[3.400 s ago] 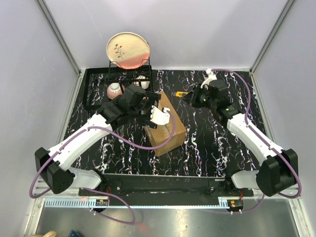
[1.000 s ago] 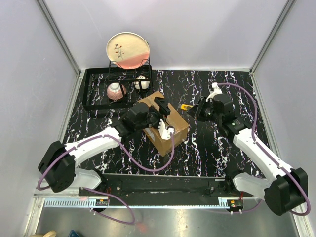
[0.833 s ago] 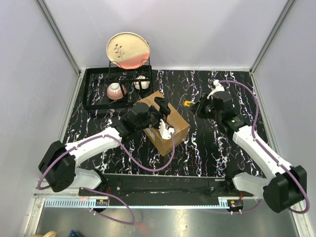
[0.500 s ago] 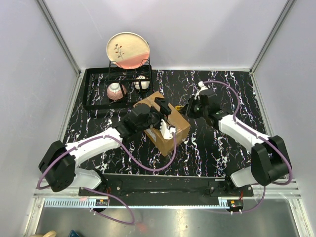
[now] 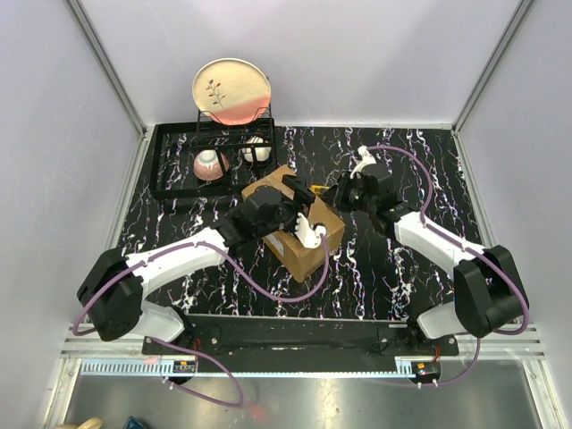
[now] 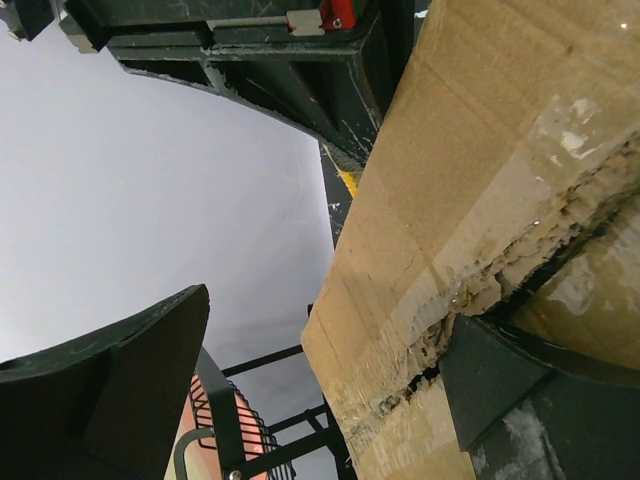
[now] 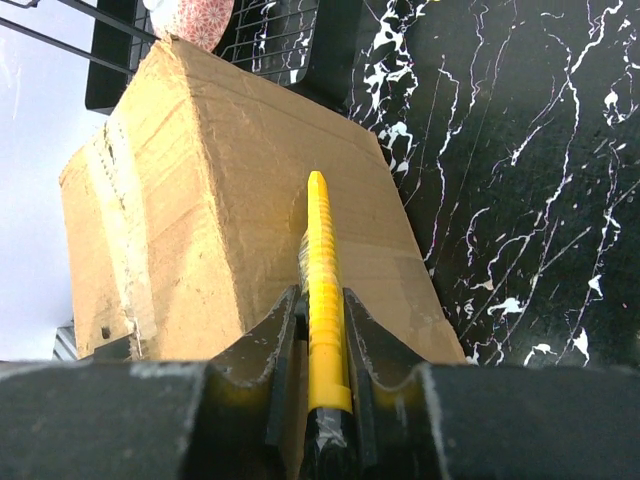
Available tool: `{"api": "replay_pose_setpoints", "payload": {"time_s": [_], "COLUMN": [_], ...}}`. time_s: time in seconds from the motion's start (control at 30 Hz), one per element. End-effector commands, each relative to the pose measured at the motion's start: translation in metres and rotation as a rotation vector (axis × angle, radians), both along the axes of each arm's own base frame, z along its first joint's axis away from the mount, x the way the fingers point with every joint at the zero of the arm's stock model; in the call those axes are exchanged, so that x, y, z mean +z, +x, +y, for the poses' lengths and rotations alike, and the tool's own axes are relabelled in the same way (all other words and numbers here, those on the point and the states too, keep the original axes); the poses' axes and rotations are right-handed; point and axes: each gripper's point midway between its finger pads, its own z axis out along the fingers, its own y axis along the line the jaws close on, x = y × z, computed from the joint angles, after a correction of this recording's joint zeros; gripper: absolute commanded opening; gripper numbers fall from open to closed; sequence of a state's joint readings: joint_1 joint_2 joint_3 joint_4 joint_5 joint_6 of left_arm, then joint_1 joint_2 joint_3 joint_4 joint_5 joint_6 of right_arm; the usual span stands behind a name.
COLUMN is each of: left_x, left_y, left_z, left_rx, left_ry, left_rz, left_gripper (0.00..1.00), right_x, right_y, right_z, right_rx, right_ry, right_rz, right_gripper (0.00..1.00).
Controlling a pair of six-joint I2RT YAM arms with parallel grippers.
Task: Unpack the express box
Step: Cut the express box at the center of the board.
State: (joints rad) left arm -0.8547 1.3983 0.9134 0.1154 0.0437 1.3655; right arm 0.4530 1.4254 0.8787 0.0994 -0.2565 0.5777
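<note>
A: What could go wrong here?

B: The knife (image 7: pixel 318 230), pinched in the right end effector (image 7: pixel 320 320), could skid and gouge the box (image 5: pixel 308 259); or shove it, since the left end effector (image 5: pixel 306 213) is spread wide, clamping nothing.

A: Where's the box?

B: Mid-worktop (image 5: pixel 402 268); under the left end effector, 1 finger at its torn seam; just left of the knife tip.

Bright, even overhead light fills the top view, leaving only soft, short shadows on the table (image 5: pixel 375 277). In the left wrist view the upper left is a washed-out pale field, the left pincer (image 6: pixel 330 330) is dark and soft, and tape on the express box (image 6: pixel 470 170) glints. The right wrist view is crisp, though the right pincer (image 7: pixel 320 300) along the bottom edge blurs.
</note>
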Motion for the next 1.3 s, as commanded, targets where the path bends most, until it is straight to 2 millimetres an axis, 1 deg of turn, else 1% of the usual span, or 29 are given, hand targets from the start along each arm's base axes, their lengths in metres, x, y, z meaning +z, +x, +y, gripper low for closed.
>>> {"api": "replay_pose_setpoints", "payload": {"time_s": [0.0,0.07,0.13,0.17,0.2,0.23,0.3,0.33,0.37,0.4,0.43,0.47,0.5,0.53,0.57,0.6,0.67,0.7,0.77,0.83,0.87,0.9,0.97,1.0,1.07,1.1,1.17,1.2,1.27], "left_x": [-0.055,-0.055,-0.051,-0.046,-0.038,-0.034,-0.025,-0.025,-0.023,-0.013,-0.014,-0.011,-0.001,0.000,0.003,0.015,0.020,0.029,0.042,0.043,0.038,0.045,0.045,0.043,0.038,0.037,0.033,0.035,0.031], "left_y": [-0.015,-0.017,-0.022,-0.022,-0.021,-0.020,-0.016,-0.017,-0.016,-0.016,-0.018,-0.018,-0.019,-0.022,-0.024,-0.026,-0.033,-0.035,-0.039,-0.042,-0.040,-0.039,-0.040,-0.041,-0.045,-0.046,-0.047,-0.046,-0.046], "left_z": [-0.018,-0.019,-0.021,-0.021,-0.022,-0.023,-0.020,-0.017,-0.015,-0.015,-0.012,-0.010,-0.010,-0.006,-0.004,-0.003,0.004,0.007,0.014,0.019,0.027,0.030,0.042,0.045,0.056,0.059,0.070,0.072,0.080], "left_rx": [-0.062,-0.081,-0.107,-0.106,-0.099,-0.085,-0.060,-0.050,-0.038,-0.033,-0.020,-0.010,-0.004,0.009,0.021,0.025,0.048,0.055,0.084,0.102,0.136,0.153,0.194,0.202,0.222,0.227,0.251,0.256,0.283], "left_ry": [0.073,0.095,0.109,0.099,0.081,0.061,0.061,0.071,0.075,0.064,0.073,0.073,0.056,0.059,0.054,0.032,0.030,0.015,-0.022,-0.025,-0.010,-0.034,-0.043,-0.049,-0.043,-0.042,-0.033,-0.036,-0.027], "left_rz": [0.142,0.150,0.173,0.176,0.175,0.179,0.166,0.181,0.183,0.180,0.209,0.217,0.217,0.244,0.250,0.246,0.268,0.267,0.274,0.278,0.265,0.242,0.226,0.227,0.224,0.216,0.201,0.182,0.162], "left_gripper": [0.99,0.99,0.80,0.67,0.43,0.32,0.18,0.10,0.07,0.04,0.02,0.00,0.00,0.00,0.00,0.00,0.00,0.00,0.00,0.00,0.00,0.00,0.00,0.00,0.00,0.00,0.00,0.00,0.00], "right_x": [0.045,0.042,0.038,0.038,0.039,0.043,0.045,0.051,0.054,0.053,0.060,0.061,0.057,0.064,0.066,0.063,0.075,0.076,0.079,0.089,0.090,0.098,0.107,0.117,0.122,0.128,0.128,0.132,0.131], "right_y": [-0.046,-0.051,-0.052,-0.052,-0.053,-0.054,-0.055,-0.056,-0.056,-0.059,-0.060,-0.060,-0.062,-0.064,-0.064,-0.065,-0.067,-0.074,-0.078,-0.082,-0.082,-0.086,-0.090,-0.099,-0.112,-0.119,-0.131,-0.139,-0.147], "right_z": [0.056,0.060,0.059,0.058,0.057,0.055,0.050,0.046,0.043,0.040,0.036,0.033,0.028,0.023,0.018,0.011,0.002,-0.005,-0.013,-0.021,-0.025,-0.033,-0.042,-0.049,-0.056,-0.062,-0.067,-0.066,-0.065], "right_rx": [0.250,0.267,0.263,0.261,0.259,0.255,0.247,0.237,0.232,0.232,0.224,0.215,0.205,0.195,0.184,0.168,0.154,0.148,0.137,0.122,0.110,0.080,0.061,0.058,0.077,0.079,0.106,0.134,0.164], "right_ry": [0.188,0.191,0.192,0.187,0.181,0.175,0.147,0.141,0.137,0.131,0.136,0.132,0.122,0.128,0.128,0.121,0.109,0.091,0.056,0.033,0.020,0.002,-0.021,-0.024,-0.064,-0.069,-0.102,-0.094,-0.090], "right_rz": [-0.048,-0.036,-0.025,-0.030,-0.026,-0.038,-0.044,-0.061,-0.071,-0.064,-0.079,-0.084,-0.069,-0.087,-0.089,-0.079,-0.123,-0.115,-0.134,-0.173,-0.179,-0.193,-0.228,-0.253,-0.273,-0.296,-0.296,-0.304,-0.298], "right_gripper": [0.00,0.00,0.00,0.00,0.00,0.00,0.00,0.00,0.00,0.00,0.00,0.00,0.00,0.00,0.00,0.00,0.00,0.00,0.00,0.00,0.00,0.00,0.00,0.00,0.00,0.00,0.00,0.00,0.00]}}
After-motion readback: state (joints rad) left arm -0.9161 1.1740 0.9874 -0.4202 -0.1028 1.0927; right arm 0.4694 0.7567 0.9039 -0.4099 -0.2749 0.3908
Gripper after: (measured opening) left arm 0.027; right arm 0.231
